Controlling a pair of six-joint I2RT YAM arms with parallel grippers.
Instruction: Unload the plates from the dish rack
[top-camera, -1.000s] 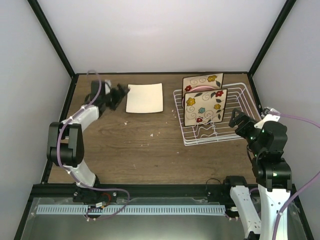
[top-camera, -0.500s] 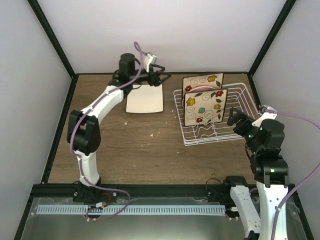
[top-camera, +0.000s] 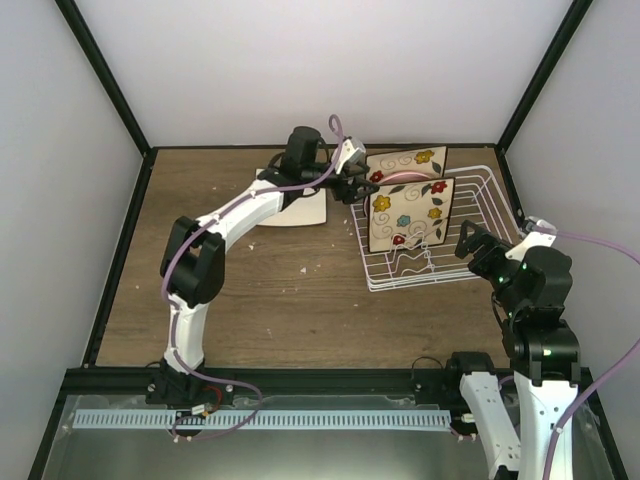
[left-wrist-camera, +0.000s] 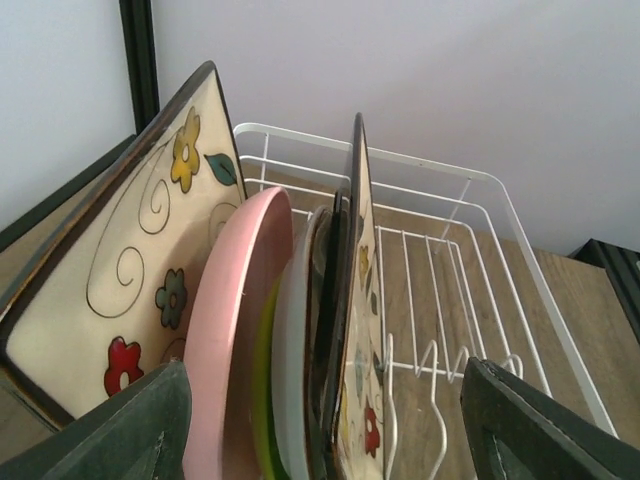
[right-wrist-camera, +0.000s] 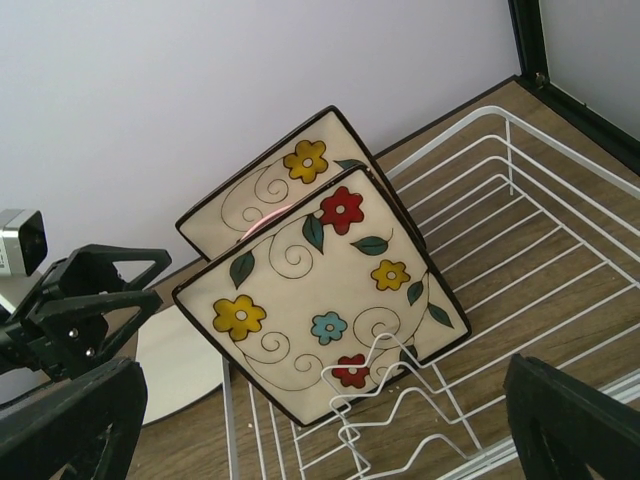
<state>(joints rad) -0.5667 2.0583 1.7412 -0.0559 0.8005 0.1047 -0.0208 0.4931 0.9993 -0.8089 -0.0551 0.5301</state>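
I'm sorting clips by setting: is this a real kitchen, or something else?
Probably a lab test cell, not a kitchen: white walls and black posts box in a wooden table, a left arm and right arm stand at its near edge, and the only kitchenware is a dish rack and plates.

Dish rack (top-camera: 485, 205): thin wire under a smooth white coating, slight sheen. Flowered square plates (right-wrist-camera: 322, 300): glazed ceramic look, glossy cream face, dark glossy rim. Pink plate (left-wrist-camera: 232, 330): smooth, soft satin shine along the edge. Plain cream plate (top-camera: 305, 210): smooth, low gloss. Table (top-camera: 260, 290): brown wood-grain top, matt, a few pale specks. Walls (top-camera: 320, 70): flat matt white. Frame posts (top-camera: 105, 75): black, matt. Left arm (top-camera: 240, 208) shell: white, glossy plastic.
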